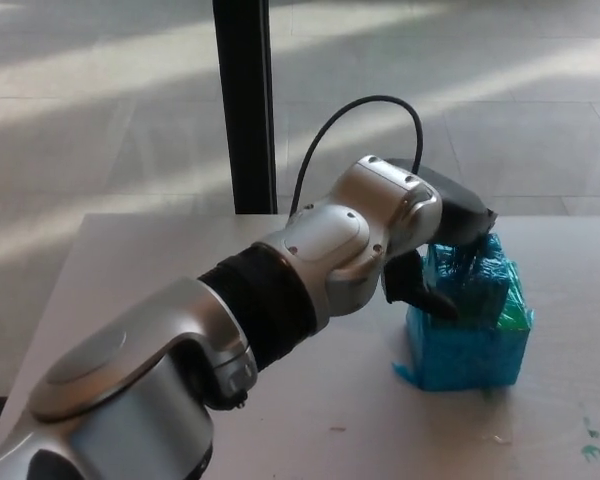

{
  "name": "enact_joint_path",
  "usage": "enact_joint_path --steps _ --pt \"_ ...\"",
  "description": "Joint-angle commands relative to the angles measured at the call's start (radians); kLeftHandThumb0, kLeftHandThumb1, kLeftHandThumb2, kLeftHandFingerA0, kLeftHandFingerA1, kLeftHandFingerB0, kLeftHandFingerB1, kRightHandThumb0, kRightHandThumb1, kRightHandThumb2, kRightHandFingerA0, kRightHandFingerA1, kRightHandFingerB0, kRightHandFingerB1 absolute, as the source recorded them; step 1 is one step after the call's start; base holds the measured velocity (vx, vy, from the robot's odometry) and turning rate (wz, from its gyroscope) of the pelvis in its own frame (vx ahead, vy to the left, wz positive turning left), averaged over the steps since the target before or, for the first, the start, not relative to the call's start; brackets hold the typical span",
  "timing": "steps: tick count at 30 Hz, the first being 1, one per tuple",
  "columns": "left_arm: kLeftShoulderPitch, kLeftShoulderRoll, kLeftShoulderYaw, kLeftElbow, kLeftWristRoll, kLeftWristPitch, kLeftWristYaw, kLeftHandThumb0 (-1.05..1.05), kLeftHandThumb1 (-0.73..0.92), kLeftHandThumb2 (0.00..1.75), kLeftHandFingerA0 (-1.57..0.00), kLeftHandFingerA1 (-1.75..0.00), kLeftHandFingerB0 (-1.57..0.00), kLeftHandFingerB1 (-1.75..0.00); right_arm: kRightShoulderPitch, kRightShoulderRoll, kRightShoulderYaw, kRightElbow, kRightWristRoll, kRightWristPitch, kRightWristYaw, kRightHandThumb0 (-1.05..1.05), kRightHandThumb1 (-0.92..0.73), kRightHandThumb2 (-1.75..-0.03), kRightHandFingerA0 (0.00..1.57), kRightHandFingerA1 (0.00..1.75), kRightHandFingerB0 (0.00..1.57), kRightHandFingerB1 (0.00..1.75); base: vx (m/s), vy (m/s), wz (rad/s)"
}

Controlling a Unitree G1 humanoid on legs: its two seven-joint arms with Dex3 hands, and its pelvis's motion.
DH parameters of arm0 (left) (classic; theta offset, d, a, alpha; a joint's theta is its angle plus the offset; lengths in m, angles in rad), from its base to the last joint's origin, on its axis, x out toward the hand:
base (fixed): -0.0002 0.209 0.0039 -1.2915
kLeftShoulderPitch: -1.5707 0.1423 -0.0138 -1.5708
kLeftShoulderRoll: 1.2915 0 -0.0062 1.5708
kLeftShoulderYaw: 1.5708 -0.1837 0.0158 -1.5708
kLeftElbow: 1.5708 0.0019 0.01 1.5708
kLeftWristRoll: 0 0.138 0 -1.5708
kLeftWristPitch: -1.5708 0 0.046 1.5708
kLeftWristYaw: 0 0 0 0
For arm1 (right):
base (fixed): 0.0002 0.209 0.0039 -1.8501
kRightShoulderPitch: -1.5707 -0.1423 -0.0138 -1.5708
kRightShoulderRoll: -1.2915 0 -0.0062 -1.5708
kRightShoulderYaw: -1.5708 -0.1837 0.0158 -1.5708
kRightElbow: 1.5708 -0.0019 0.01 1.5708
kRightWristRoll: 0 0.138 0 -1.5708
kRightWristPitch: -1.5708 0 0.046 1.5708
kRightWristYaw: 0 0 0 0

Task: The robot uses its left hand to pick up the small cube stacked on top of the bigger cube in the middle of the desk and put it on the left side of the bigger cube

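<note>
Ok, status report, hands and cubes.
Left hand over the cubes, grip unclear. Small cube on big cube. Right hand out of view. Nothing in the way.

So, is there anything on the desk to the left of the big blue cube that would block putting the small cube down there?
Nothing visible blocks it. The grey desk left of the big blue taped cube is bare, apart from the robot's own left forearm above it. The black left hand is on the small blue-green cube.
</note>
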Motion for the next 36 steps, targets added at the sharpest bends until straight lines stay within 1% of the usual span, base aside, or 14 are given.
enact_joint_path --steps 1,3,4,5,6,7,8,10,11,13,14,23,28,36 --pt "0.061 -0.022 0.004 0.001 0.035 0.037 -0.040 -1.05 0.59 1.11 -0.24 -0.66 0.00 -0.12 -0.035 -0.049 -0.003 -0.025 -0.007 0.003 -0.009 -0.55 -0.31 -0.73 0.79 0.99 0.72 0.64 0.00 0.000 0.00" --pt "0.091 -0.034 0.031 -0.005 0.025 0.045 -0.012 -1.05 0.59 1.09 -0.40 -0.73 -0.03 -0.11 -0.036 -0.050 -0.001 -0.025 -0.010 -0.001 -0.009 -0.56 -0.30 -0.74 0.74 0.95 0.71 0.64 0.00 0.000 0.00" --pt "0.102 -0.042 0.045 -0.002 0.018 0.044 -0.006 -0.96 0.51 1.08 -0.77 -1.15 0.00 -0.15 -0.038 -0.051 -0.002 -0.024 -0.011 0.000 -0.011 -0.55 -0.30 -0.73 0.72 0.96 0.72 0.64 0.00 0.000 0.00" --pt "0.130 -0.050 0.077 -0.007 -0.004 0.040 0.031 -1.01 0.57 1.02 -0.80 -1.19 -0.02 -0.35 -0.041 -0.050 -0.003 -0.023 -0.010 0.004 -0.009 -0.55 -0.28 -0.75 0.67 0.95 0.70 0.64 0.00 0.000 0.00" --pt "0.185 -0.060 0.145 -0.021 -0.047 0.025 0.104 -0.98 0.74 0.65 -0.73 -1.33 -0.07 -0.35 -0.051 -0.049 -0.003 -0.021 -0.010 0.013 -0.003 -0.51 -0.30 -0.74 0.66 0.93 0.70 0.63 0.00 0.000 0.00" --pt "0.214 -0.062 0.180 -0.024 -0.063 -0.011 0.147 -0.99 0.62 1.02 -0.80 -1.19 -0.03 -0.39 -0.053 -0.048 -0.007 -0.021 -0.005 0.011 0.001 -0.49 -0.29 -0.76 0.72 0.98 0.71 0.63 0.00 0.000 0.00" --pt "0.236 -0.066 0.203 -0.024 -0.068 -0.036 0.185 -0.95 0.62 1.02 -0.55 -0.92 -0.08 -0.45 -0.054 -0.046 -0.011 -0.021 -0.002 0.013 -0.002 -0.48 -0.22 -0.90 0.82 0.95 0.68 0.74 0.00 0.000 0.00" --pt "0.260 -0.074 0.229 -0.025 -0.061 -0.058 0.220 -0.95 0.62 1.02 -0.55 -0.92 -0.08 -0.45 -0.056 -0.044 -0.014 -0.021 0.000 0.019 -0.006 -0.48 -0.22 -0.90 0.82 0.95 0.68 0.74 0.00 0.000 0.00" --pt "0.352 -0.105 0.326 -0.009 -0.136 -0.169 0.390 -0.77 0.76 0.63 -0.61 -0.83 -0.27 -0.36 -0.061 -0.050 0.005 -0.024 -0.020 0.000 0.003 -0.50 -0.28 -0.79 0.66 1.10 0.71 0.67 0.00 0.000 0.00" --pt "0.391 -0.125 0.360 -0.004 -0.148 -0.207 0.448 -0.76 0.64 1.04 -0.77 -0.96 -0.27 -0.53 -0.068 -0.045 0.000 -0.015 -0.013 0.007 -0.001 -0.49 -0.23 -0.92 0.70 0.93 0.68 0.76 0.00 0.000 0.00" --pt "0.417 -0.143 0.377 0.008 -0.157 -0.238 0.498 -0.73 0.79 0.64 -0.71 -1.04 -0.37 -0.44 -0.069 -0.043 -0.007 -0.015 -0.005 0.013 0.000 -0.49 -0.27 -0.79 0.69 1.05 0.72 0.68 0.00 0.000 0.00" --pt "0.529 -0.241 0.477 0.052 -0.175 -0.278 0.670 -0.48 0.82 0.64 -0.92 -1.13 -0.55 -0.80 -0.067 -0.036 -0.012 -0.017 0.002 0.038 -0.002 -0.53 -0.29 -0.76 0.67 1.05 0.72 0.66 0.00 0.000 0.00" --pt "0.557 -0.263 0.501 0.076 -0.159 -0.312 0.742 -0.15 0.74 0.69 -0.78 -1.52 -0.39 -0.48 -0.064 -0.039 0.004 -0.025 -0.019 0.018 -0.014 -0.57 -0.34 -0.74 0.73 1.01 0.70 0.65 0.00 0.000 0.00" --pt "0.540 -0.256 0.489 0.093 -0.105 -0.230 0.762 -0.21 0.66 0.62 -0.72 -0.83 -0.73 -0.70 -0.066 -0.038 -0.002 -0.019 -0.010 0.006 -0.004 -0.50 -0.32 -0.77 0.75 0.98 0.69 0.65 0.00 0.000 0.00"
